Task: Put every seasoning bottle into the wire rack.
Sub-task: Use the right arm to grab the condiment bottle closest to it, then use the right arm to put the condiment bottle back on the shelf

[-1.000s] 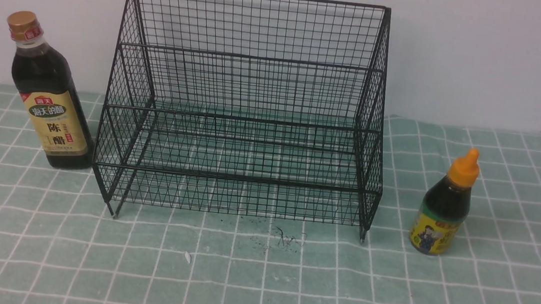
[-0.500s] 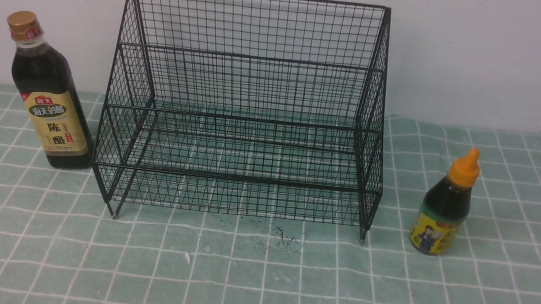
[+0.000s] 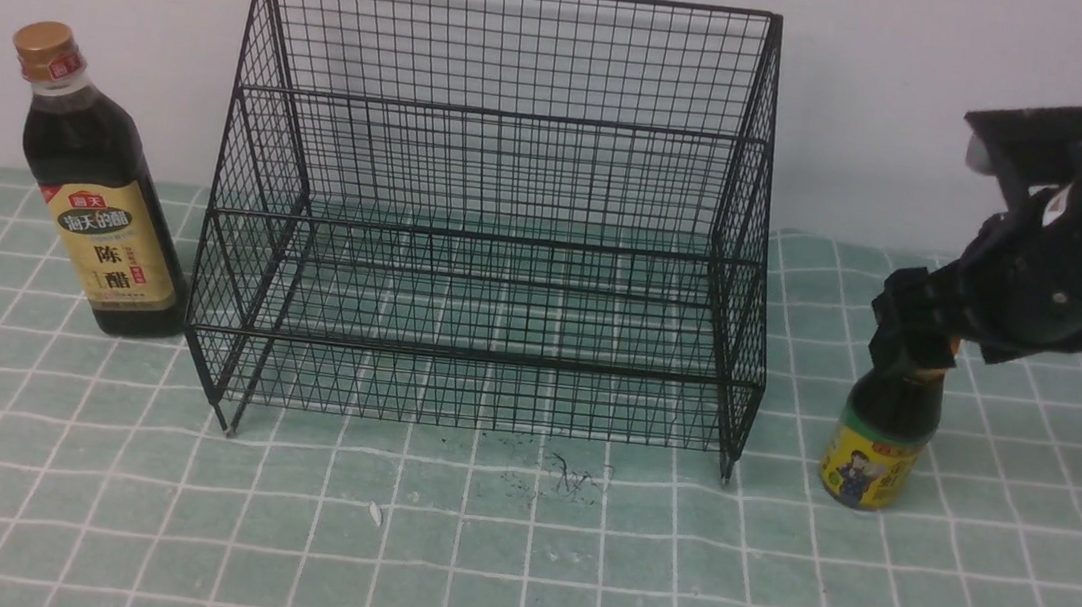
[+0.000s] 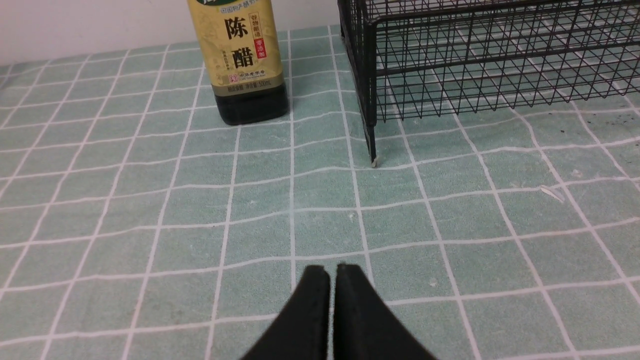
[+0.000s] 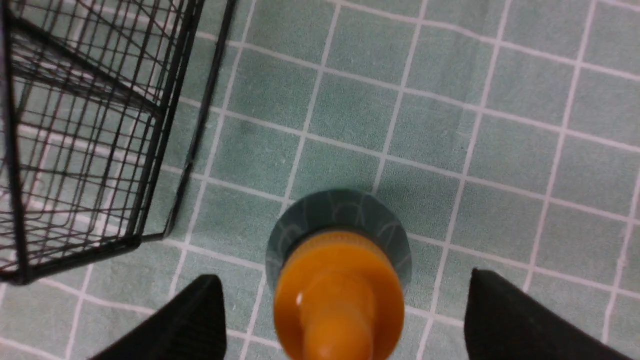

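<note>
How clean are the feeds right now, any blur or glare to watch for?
Right wrist view: black tool fingertips soft, wire mesh crisper at its far part; front view: lighting even, no strong glare; left wrist view: dark fingertips blurred, tan paper label sharp.

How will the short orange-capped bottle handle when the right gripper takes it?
The short bottle looks full of dark liquid, so probably heavy for its size. Its smooth, round body may slip or roll if tipped. The tapered orange nozzle likely gives poor grip.
</note>
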{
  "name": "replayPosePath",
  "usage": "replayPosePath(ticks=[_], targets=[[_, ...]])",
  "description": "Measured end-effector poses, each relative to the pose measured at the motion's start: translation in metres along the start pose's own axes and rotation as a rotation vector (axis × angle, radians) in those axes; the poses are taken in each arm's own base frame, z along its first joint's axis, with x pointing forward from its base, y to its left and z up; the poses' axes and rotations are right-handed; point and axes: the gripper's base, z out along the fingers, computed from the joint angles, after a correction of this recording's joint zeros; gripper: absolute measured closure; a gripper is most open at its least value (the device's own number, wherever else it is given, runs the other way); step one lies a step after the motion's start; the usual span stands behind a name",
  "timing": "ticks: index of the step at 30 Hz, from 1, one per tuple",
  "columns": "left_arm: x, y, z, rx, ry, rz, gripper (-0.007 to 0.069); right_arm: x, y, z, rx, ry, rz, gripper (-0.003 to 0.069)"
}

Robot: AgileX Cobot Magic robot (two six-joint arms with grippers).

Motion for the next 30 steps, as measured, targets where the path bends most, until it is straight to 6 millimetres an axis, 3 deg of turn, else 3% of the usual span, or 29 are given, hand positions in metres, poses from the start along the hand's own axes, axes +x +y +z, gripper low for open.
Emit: replayPosePath(ticks=[5,7,10,17,21,26,30], targets=[[0.000,0.000,0.000,0.000,0.000,0.000,0.0627,-0.001,0.000,0.009,-0.007,0.033,-0.019,0.0370],[0.000,0.000,0.000,0.000,0.000,0.000,0.0627,-0.002,0.001,0.006,-0.012,0.050,-0.026,0.0354],[0.000,0.000,0.000,0.000,0.000,0.000,0.0627,-0.004,0.003,-0.020,-0.026,0.085,-0.033,0.0351],[0.000,0.000,0.000,0.000,0.000,0.000,0.0627,-0.014,0.021,-0.127,-0.122,-0.121,-0.081,0.0351],[0.000,0.000,0.000,0.000,0.000,0.000,0.0627,-0.018,0.048,-0.164,-0.182,-0.228,-0.165,0.0351],[0.000,0.000,0.000,0.000,0.000,0.000,0.0627,-0.027,0.080,-0.170,-0.236,-0.249,-0.253,0.0351],[0.000,0.000,0.000,0.000,0.000,0.000,0.0627,-0.040,0.097,-0.152,-0.240,-0.220,-0.293,0.0351]])
